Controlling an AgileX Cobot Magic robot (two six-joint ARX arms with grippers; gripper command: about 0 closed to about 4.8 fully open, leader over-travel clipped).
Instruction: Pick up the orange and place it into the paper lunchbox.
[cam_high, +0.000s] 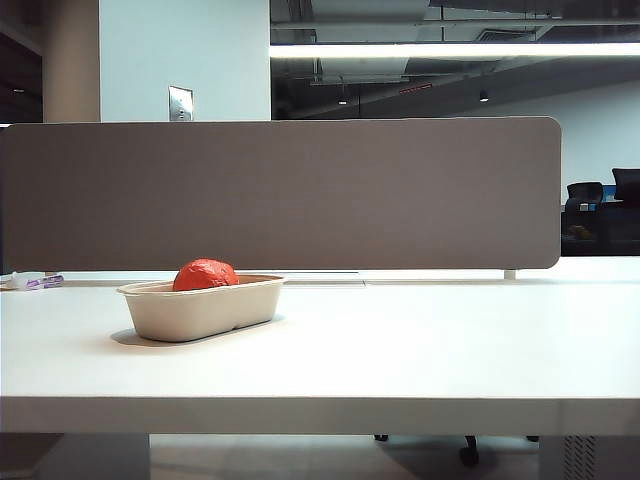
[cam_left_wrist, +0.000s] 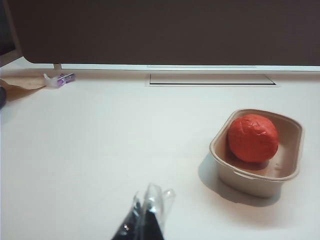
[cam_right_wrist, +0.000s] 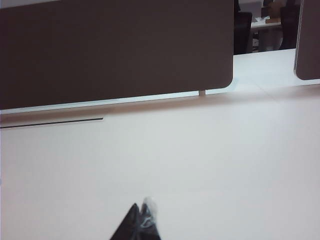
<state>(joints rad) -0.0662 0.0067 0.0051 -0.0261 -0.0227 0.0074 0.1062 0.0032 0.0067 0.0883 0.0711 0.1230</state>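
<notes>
The orange (cam_left_wrist: 253, 137) already sits inside the paper lunchbox (cam_left_wrist: 240, 175), nearer the left claw (cam_left_wrist: 148, 212) than the right claw (cam_right_wrist: 141, 220), both apparently pressed together and empty.

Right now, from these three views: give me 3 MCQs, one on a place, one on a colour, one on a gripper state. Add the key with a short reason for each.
1. Where is the orange?
A. on the bare table
B. inside the paper lunchbox
C. held in a gripper

2. What colour is the divider panel behind the table?
A. grey-brown
B. bright blue
C. green

3. How is the right gripper?
A. open over the lunchbox
B. shut on the orange
C. shut, holding nothing

Key:
1 B: both the exterior and left wrist views show the ball sitting within the tray's rim.
2 A: the exterior view shows a dull grey-brown board.
3 C: in the right wrist view the fingertips meet over bare table. The left gripper is also shut, away from the tray.
</notes>
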